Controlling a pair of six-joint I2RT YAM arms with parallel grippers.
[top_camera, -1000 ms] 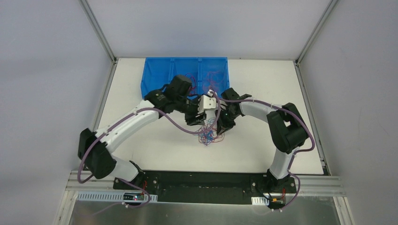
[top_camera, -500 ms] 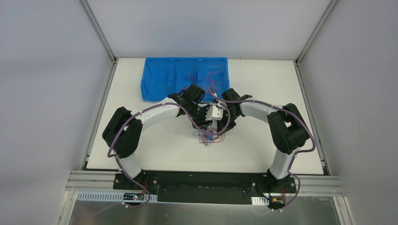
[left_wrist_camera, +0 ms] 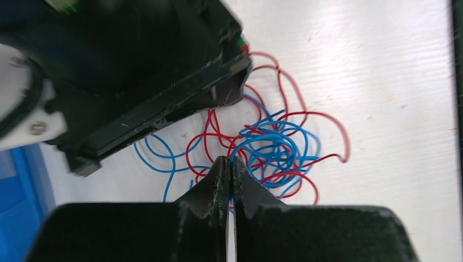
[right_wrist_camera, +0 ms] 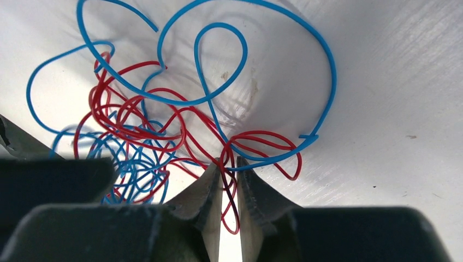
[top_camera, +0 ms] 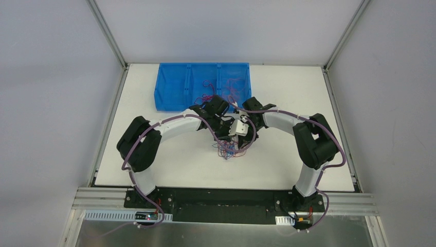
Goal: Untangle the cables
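Left gripper point(left_wrist_camera: 225, 166), having just snapped closed, is clenching at the cables point(left_wrist_camera: 273, 147) mid-frame; right gripper point(right_wrist_camera: 229, 166) is pinching a red strand, so a pull-apart is likely coming.

The cables point(top_camera: 230, 150) lie heaped on the bench point(top_camera: 288, 164), in front of the bin point(top_camera: 175, 87). The left pincer point(left_wrist_camera: 228, 170) and right pincer point(right_wrist_camera: 229, 170) meet over the heap from either side; more cables lie in the bin
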